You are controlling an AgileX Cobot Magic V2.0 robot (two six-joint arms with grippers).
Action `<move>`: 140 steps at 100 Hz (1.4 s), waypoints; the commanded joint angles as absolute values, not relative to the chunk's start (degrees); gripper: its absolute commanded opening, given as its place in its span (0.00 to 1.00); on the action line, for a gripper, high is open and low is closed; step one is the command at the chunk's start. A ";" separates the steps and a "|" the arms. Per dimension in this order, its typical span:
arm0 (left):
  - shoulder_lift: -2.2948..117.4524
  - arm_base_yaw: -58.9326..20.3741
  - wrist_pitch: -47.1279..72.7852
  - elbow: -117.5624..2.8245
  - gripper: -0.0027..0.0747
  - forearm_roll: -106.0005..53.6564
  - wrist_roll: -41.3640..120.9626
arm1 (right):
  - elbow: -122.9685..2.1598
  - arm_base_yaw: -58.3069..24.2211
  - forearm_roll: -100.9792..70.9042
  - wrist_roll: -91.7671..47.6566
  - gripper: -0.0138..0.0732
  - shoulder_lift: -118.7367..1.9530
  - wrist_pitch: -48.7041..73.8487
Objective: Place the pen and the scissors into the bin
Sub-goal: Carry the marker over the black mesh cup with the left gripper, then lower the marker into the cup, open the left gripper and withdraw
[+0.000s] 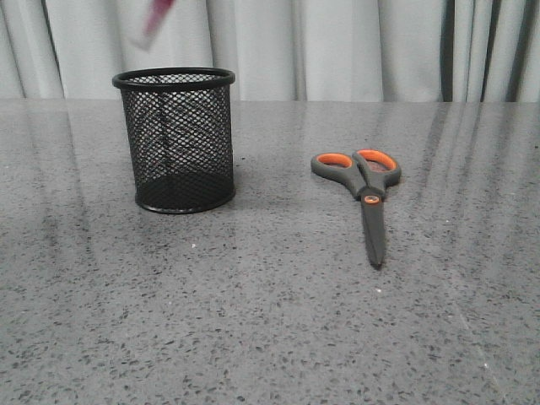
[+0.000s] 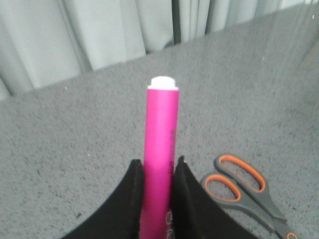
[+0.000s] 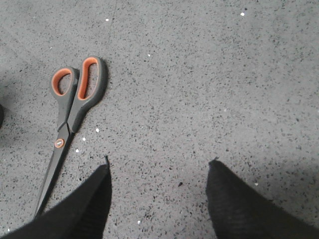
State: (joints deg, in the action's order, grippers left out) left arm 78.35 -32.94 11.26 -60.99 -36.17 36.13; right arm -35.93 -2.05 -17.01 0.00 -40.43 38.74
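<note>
My left gripper (image 2: 157,162) is shut on the magenta-pink pen (image 2: 160,144), whose white end tip points away from the fingers. In the front view only the blurred end of the pen (image 1: 157,18) shows at the top edge, high above the black wire-mesh bin (image 1: 175,139). The grey scissors (image 1: 364,187) with orange-lined loops lie flat on the table right of the bin, blades toward the front. They also show in the left wrist view (image 2: 246,191) and the right wrist view (image 3: 70,117). My right gripper (image 3: 159,164) is open and empty above bare table beside the scissors.
The speckled grey table (image 1: 253,321) stretches around the bin and scissors. Pale curtains (image 1: 337,46) hang behind its far edge.
</note>
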 commanded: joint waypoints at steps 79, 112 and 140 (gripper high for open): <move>83.37 -33.52 13.22 -62.48 0.01 -37.35 36.05 | -37.95 -1.68 -17.21 -0.30 0.59 -40.68 35.94; 83.37 -33.52 13.71 -62.48 0.36 -37.35 36.05 | -37.95 -1.68 -17.21 -0.30 0.59 -40.68 36.57; 81.27 -33.29 13.63 -64.19 0.37 -36.96 36.05 | -37.95 -1.68 -17.21 -0.30 0.59 -40.68 37.08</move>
